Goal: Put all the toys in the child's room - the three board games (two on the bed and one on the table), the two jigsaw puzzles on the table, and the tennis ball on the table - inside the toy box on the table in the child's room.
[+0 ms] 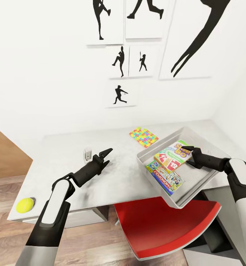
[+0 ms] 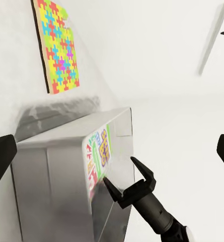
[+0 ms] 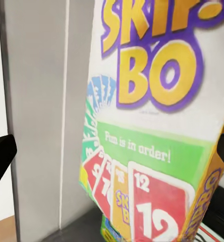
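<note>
Now the Skip-Bo box lies, not gripped, by the open right gripper inside the toy box; the left gripper is held with jaws spread, empty, above the bench.

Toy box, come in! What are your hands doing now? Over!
Right hand over toy box, at Skip-Bo game, grip open. Left hand open, empty. Jigsaw puzzle and tennis ball on table.

white arm shells, black joints (2 arms)
</note>
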